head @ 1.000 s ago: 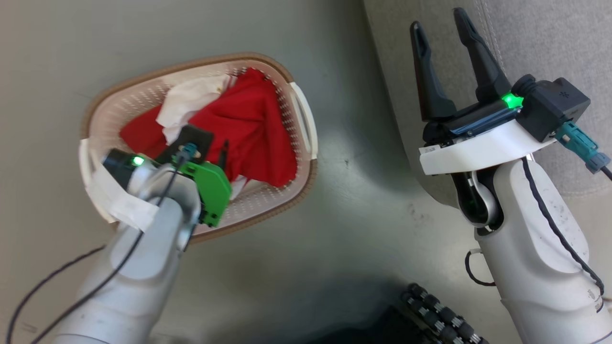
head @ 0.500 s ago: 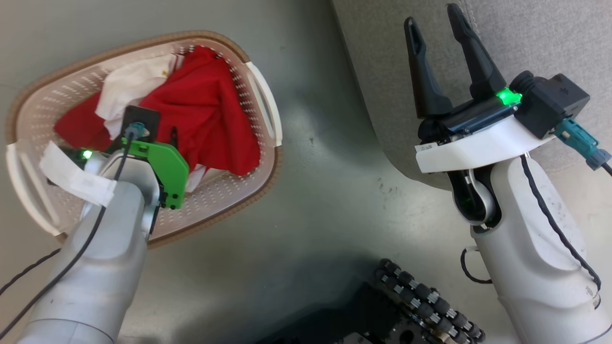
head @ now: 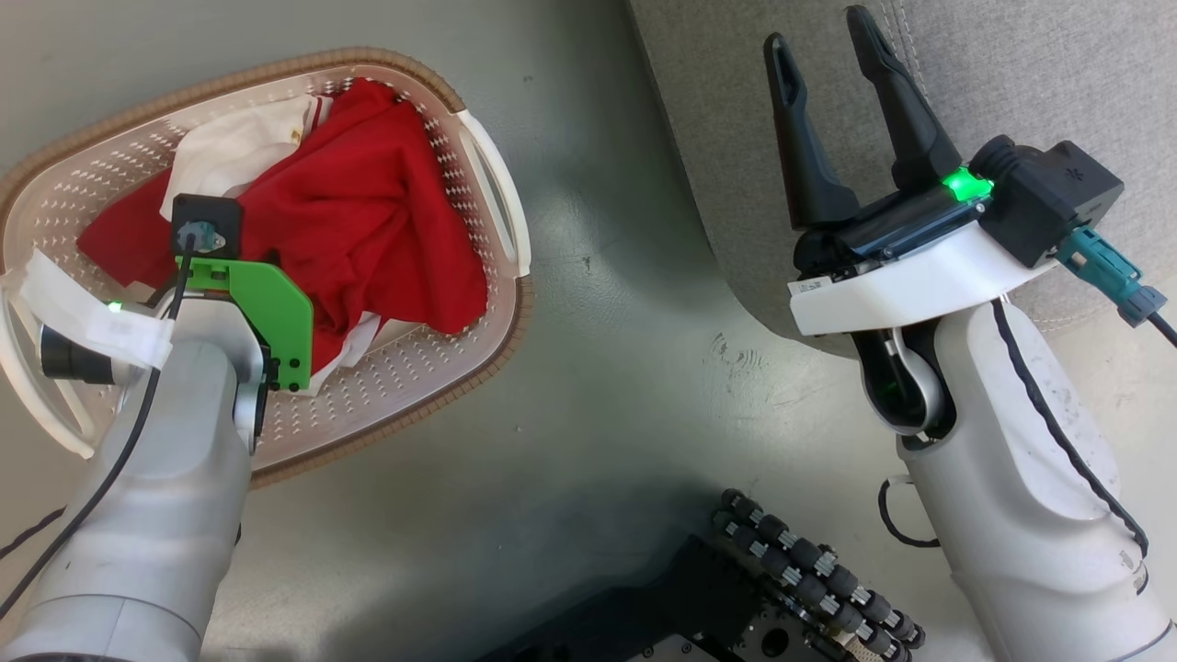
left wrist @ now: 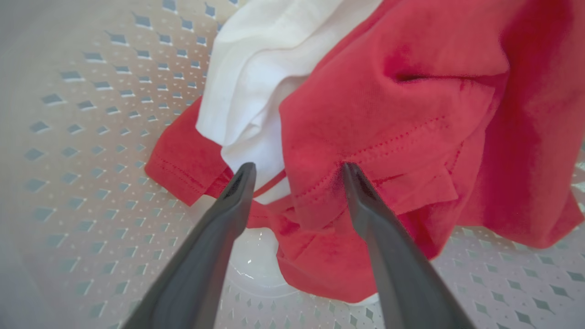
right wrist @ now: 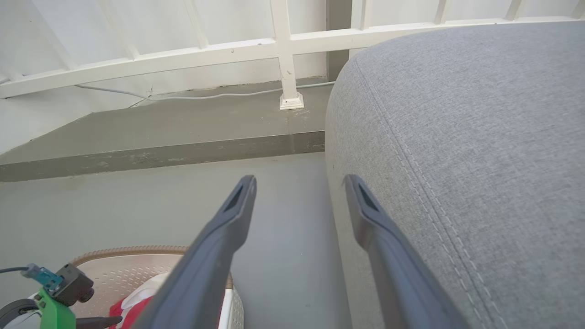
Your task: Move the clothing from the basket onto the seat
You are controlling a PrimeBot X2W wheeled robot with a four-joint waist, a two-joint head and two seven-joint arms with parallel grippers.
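Observation:
The cream basket (head: 478,175) stands on the floor at the upper left of the head view, with the red clothing (head: 368,230) and its white panel (head: 230,152) heaped inside. My left wrist (head: 221,322) hangs over the basket and hides the fingers from the head. In the left wrist view my left gripper (left wrist: 297,170) is open low in the basket (left wrist: 91,137), its jaws either side of a red hem (left wrist: 365,151), the right finger touching the fabric. My right gripper (head: 828,55) stands open and empty over the edge of the grey seat (head: 1011,74), also (right wrist: 457,137).
Grey floor (head: 598,368) separates the basket from the seat. My base with black rollers (head: 809,579) sits at the bottom. Behind are a raised step (right wrist: 160,155), a white railing (right wrist: 283,45) and a cable (right wrist: 205,96) along the wall.
The head camera has shifted, so the basket sits further left in the picture. My left wrist has tipped deeper into the basket and now hides its fingers. The right gripper stays open.

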